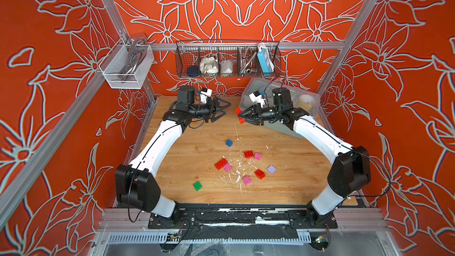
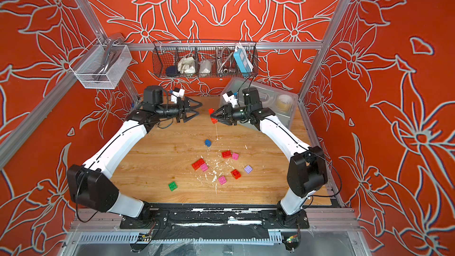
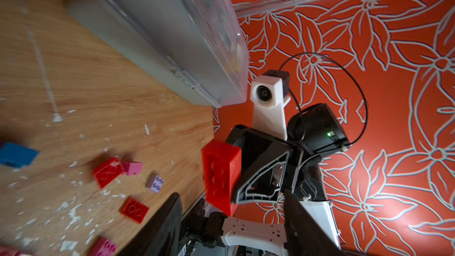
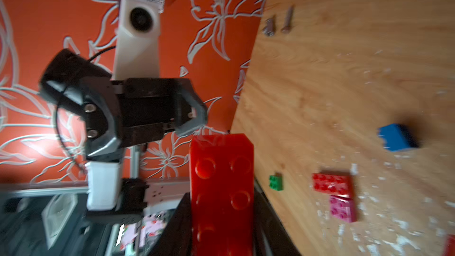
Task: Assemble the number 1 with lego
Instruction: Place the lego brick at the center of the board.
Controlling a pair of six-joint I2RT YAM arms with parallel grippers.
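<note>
My right gripper [image 1: 242,116] [image 2: 214,116] hangs above the back of the wooden table, shut on a long red lego piece [image 1: 238,113] [image 4: 221,181] [image 3: 221,176] that sticks out past its fingertips. The right wrist view shows this gripper [image 4: 222,230] clamping both sides of the piece. My left gripper [image 1: 227,109] [image 2: 200,109] [image 3: 231,208] faces it a short way off, open and empty. Loose lego lies on the table: a blue brick [image 1: 229,143], a green one [image 1: 197,185], a lilac one [image 1: 271,169], and several red and pink ones, such as a red brick [image 1: 220,164] beside a pink one [image 1: 227,167].
A clear plastic bin [image 1: 283,99] stands at the back right behind my right arm. A wire basket [image 1: 227,60] and a mesh basket [image 1: 125,67] hang on the frame. Two bolts [image 4: 278,23] lie near the table's far edge. White crumbs are scattered among the bricks.
</note>
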